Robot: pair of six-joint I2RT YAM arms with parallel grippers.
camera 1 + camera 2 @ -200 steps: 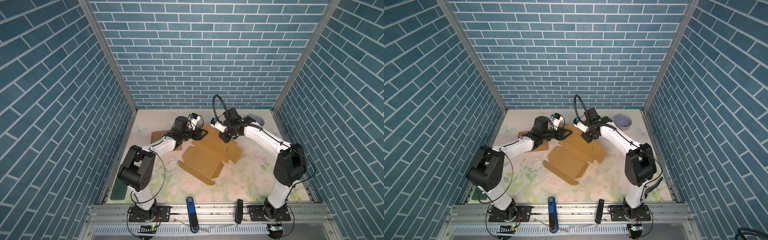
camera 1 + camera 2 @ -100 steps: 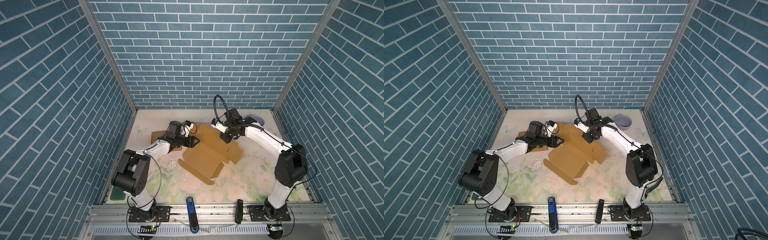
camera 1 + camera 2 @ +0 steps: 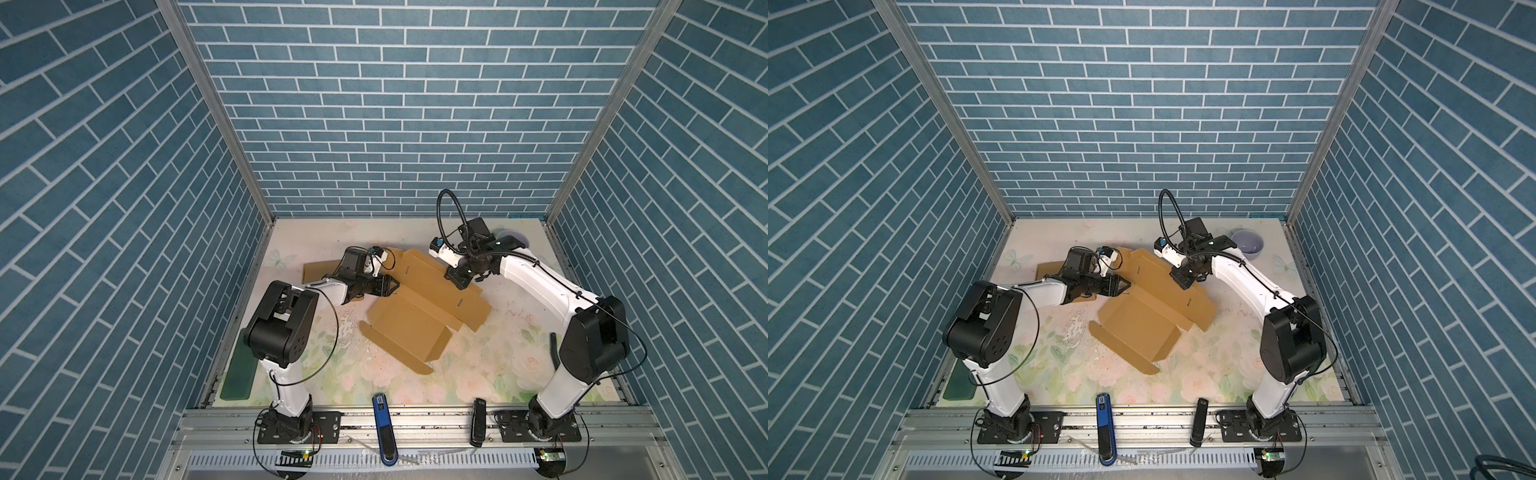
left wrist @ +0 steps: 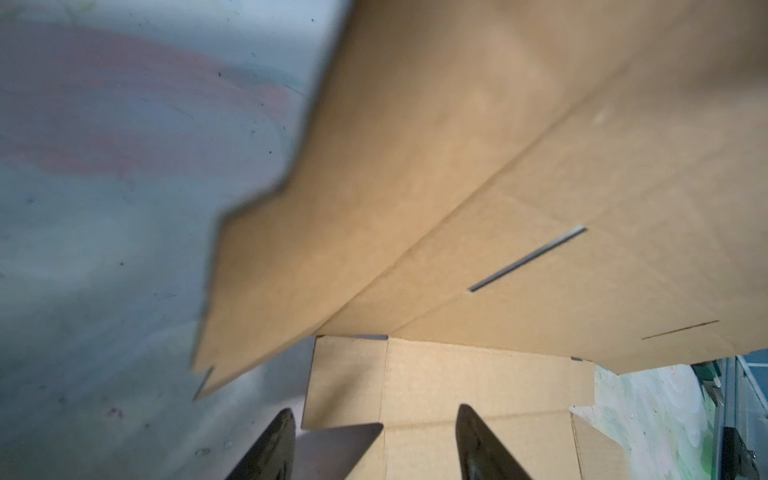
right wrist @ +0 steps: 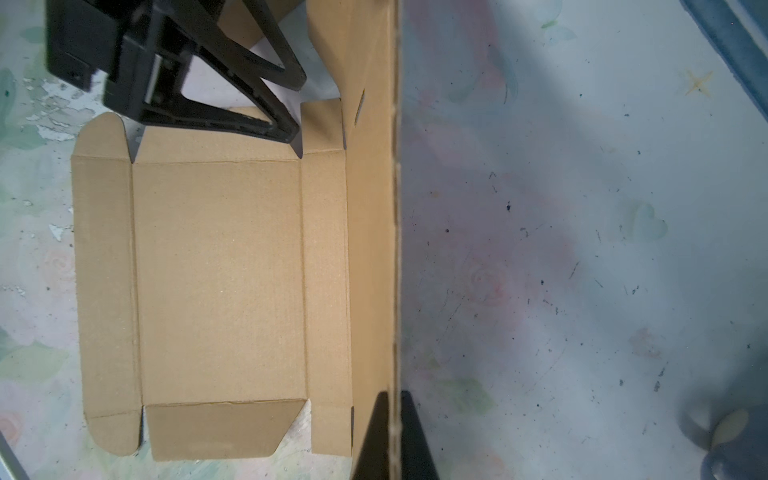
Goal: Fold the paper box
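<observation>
The right pincer (image 5: 393,395) clamps the paper box (image 5: 220,282) by its raised flap (image 5: 372,249); left pincer (image 4: 374,409) gapes empty beside it.

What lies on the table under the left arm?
A flat brown cardboard sheet lies there on the table. The left arm covers its right part, so its full shape cannot be seen.

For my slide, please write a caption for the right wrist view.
The right gripper pinches the paper box by its raised panel; open left gripper beside a corner flap.
</observation>
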